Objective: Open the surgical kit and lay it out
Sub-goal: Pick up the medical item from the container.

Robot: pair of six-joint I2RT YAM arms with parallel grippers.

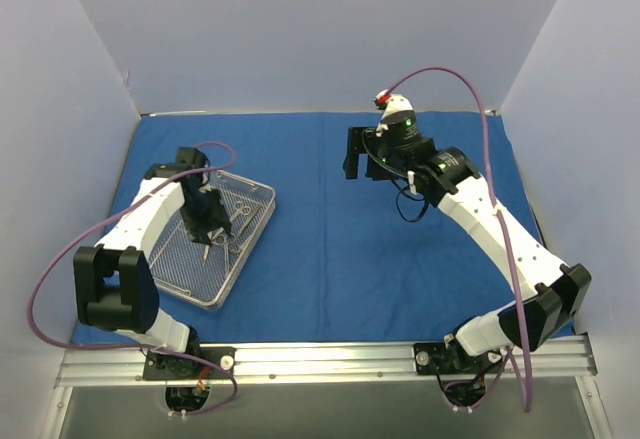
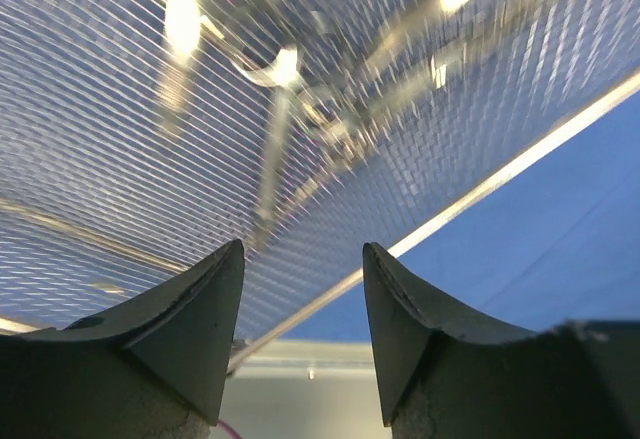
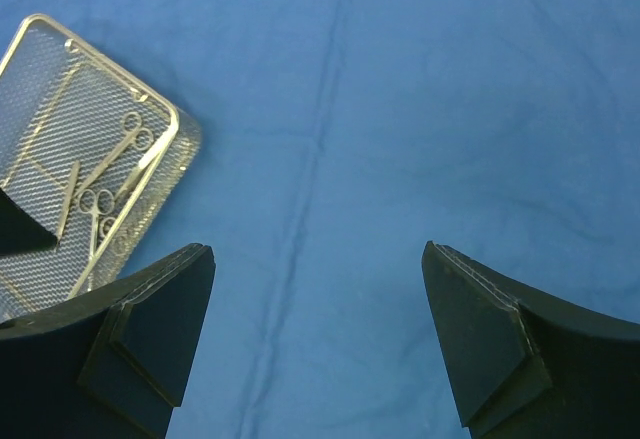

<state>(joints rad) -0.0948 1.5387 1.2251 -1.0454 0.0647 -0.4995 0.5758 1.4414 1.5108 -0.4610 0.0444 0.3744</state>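
On the left of the cloth (image 1: 330, 259), my left gripper (image 2: 304, 249) hung above the tray (image 1: 190, 277), its fingers partly apart with nothing between them, just over the instruments (image 1: 233, 221) lying on the mesh. My right gripper (image 3: 318, 254) hovered wide open above bare cloth, well apart from the tray, holding nothing.

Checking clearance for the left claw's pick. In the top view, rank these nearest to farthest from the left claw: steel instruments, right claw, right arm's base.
Measured from the left claw, above the mesh tray:
1. Steel instruments: just to its right, in the tray.
2. Right claw: across the blue cloth, toward the back.
3. Right arm's base: near edge, bottom right.
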